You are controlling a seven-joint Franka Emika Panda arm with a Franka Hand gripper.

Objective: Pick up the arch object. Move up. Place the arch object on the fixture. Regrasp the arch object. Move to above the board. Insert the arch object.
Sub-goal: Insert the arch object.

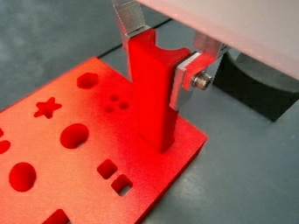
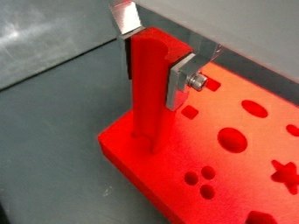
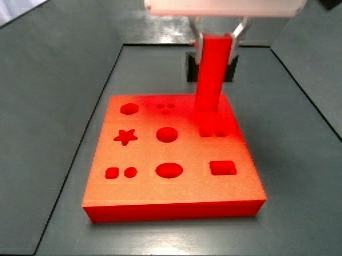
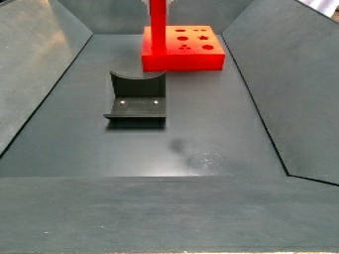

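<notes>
The arch object (image 1: 152, 96) is a long red bar standing upright. My gripper (image 1: 158, 57) is shut on its upper end, one silver finger on each side, as both wrist views show (image 2: 155, 57). The bar's lower end meets the orange-red board (image 1: 70, 105) near one corner, at or in a hole there; I cannot tell how deep. In a side view the bar (image 3: 211, 85) stands on the board's (image 3: 167, 190) far right part under the gripper (image 3: 218, 35). The dark fixture (image 4: 137, 99) sits empty on the floor, apart from the board (image 4: 185, 60).
The board carries star, round, square and small-dot holes. Sloped grey walls (image 4: 54, 79) enclose the dark floor on both sides. The fixture also shows as a dark block (image 3: 230, 68) behind the bar.
</notes>
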